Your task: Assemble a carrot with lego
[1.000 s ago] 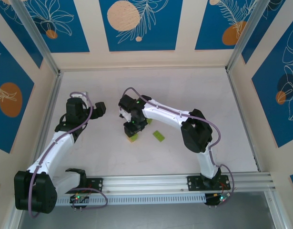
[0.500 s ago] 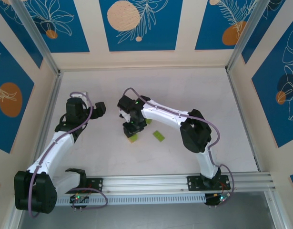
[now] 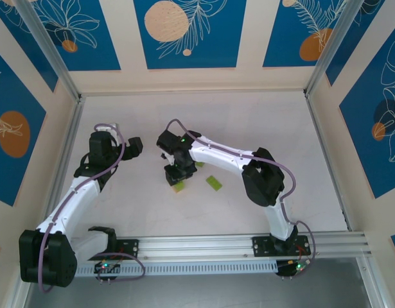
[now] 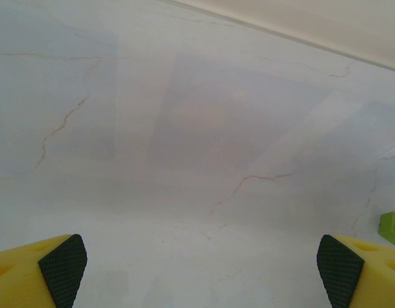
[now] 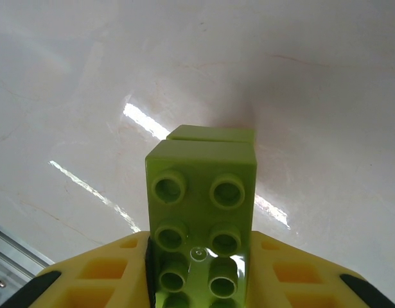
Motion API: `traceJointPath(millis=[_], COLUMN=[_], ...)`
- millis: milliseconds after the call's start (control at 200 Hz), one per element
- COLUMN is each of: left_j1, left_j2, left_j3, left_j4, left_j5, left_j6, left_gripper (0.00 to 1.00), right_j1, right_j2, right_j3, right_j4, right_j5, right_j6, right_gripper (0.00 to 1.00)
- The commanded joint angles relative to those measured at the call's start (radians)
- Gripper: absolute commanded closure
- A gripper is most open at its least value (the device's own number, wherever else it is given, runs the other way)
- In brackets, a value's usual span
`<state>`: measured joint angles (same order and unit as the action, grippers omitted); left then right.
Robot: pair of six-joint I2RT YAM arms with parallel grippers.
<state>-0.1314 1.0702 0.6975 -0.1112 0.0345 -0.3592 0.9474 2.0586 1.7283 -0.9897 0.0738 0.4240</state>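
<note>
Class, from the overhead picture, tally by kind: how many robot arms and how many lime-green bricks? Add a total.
Robot arms: 2, the left arm and the right arm.
Lime-green bricks: 3, the held brick in the right arm's fingers, the flat loose brick, the small far brick.
Total: 5.

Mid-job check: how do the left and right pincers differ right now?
The left pincer stands wide open; the right pincer is shut on a lime-green brick. The left pincer is empty, with bare table between its fingers; the right one's gap is filled by that brick. In the top view the left sits toward the table's left side, the right near the middle beside a loose brick. Both have yellow fingers.
</note>
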Motion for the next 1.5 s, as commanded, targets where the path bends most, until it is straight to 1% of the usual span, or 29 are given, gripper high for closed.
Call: traceJointPath(millis=[0,135,500,645,825,930,1230,1495], left_j1=[-0.01,-0.01,-0.008,-0.01,-0.009,-0.009,-0.009,-0.008], left_j2=[-0.012,-0.012,-0.014,-0.013,-0.012,-0.013,-0.01,-0.011], left_j3=[0.004,0.004,0.001,0.001,0.0,-0.002,-0.001,0.0], left_j4=[0.024,0.024,0.025,0.027,0.028,0.03,0.034,0.03], left_j5=[0.024,0.026,0.026,0.027,0.027,0.027,0.028,0.028], left_j6=[0.011,0.01,0.009,0.01,0.01,0.009,0.011,0.01], left_gripper=[0.05,0.05,0.05,0.05,0.05,0.05,0.05,0.05], right_j1=[0.016,0.029,0.054,0.058,0.061,0.062,0.063,0.064], right_j2=[-0.005,0.003,0.043,0.065,0.082,0.095,0.123,0.078], right_j3=[-0.055,-0.083,-0.132,-0.143,-0.207,-0.235,-0.274,-0.26], right_j4=[-0.025,-0.013,-0.056,-0.059,-0.008,0.011,0.01,-0.006], right_j5=[0.022,0.031,0.101,0.092,0.038,0.029,0.076,0.093], right_j6=[0.042,0.05,0.038,0.035,0.035,0.039,0.039,0.03], right_gripper=[0.66,0.66,0.67,0.67,0.67,0.67,0.68,0.69])
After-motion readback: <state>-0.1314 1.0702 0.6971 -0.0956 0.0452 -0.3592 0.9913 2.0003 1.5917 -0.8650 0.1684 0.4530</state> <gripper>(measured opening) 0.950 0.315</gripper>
